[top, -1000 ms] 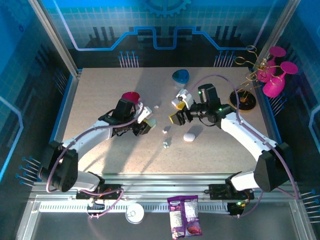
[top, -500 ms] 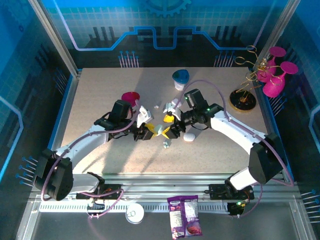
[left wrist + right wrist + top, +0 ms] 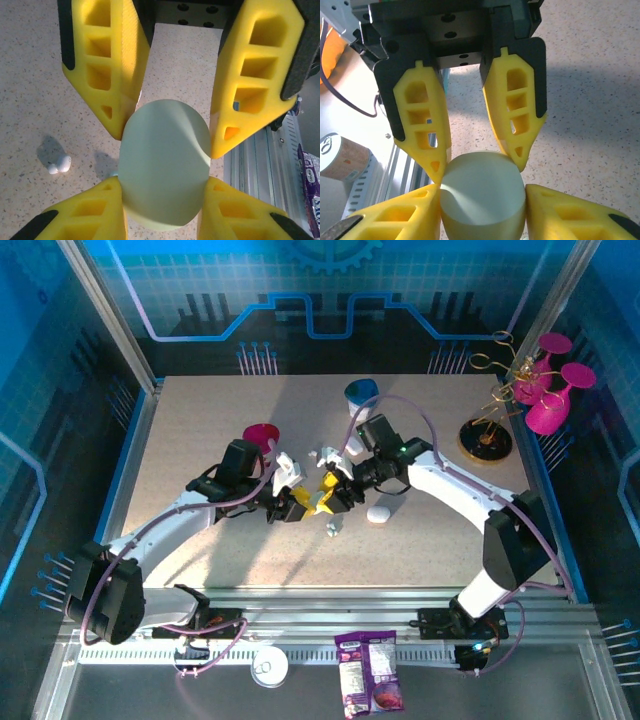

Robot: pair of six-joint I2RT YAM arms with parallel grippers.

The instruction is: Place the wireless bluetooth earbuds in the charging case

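Observation:
A pale green pebble-shaped charging case (image 3: 165, 170) hangs well above the table, closed, gripped from both sides. My left gripper (image 3: 168, 141) is shut on one end of it, its yellow fingers (image 3: 107, 75) pressing both flanks. My right gripper (image 3: 479, 167) is shut on the case's (image 3: 482, 192) other end. Seen from above, the left gripper (image 3: 298, 500) and the right gripper (image 3: 336, 490) meet nose to nose at mid-table. One tiny white earbud (image 3: 60, 164) lies on the table beside the case. A small earbud (image 3: 332, 529) lies just in front of the grippers.
A white pebble case (image 3: 378, 514) lies right of the grippers. A magenta cup (image 3: 260, 432) and a blue cup (image 3: 360, 392) stand behind them. Pink glasses on a wire stand (image 3: 540, 390) occupy the far right. A snack bag (image 3: 368, 672) lies past the front rail.
My right arm has swung left and its gripper has closed on the case held by the left gripper. The left gripper shifted slightly right and down.

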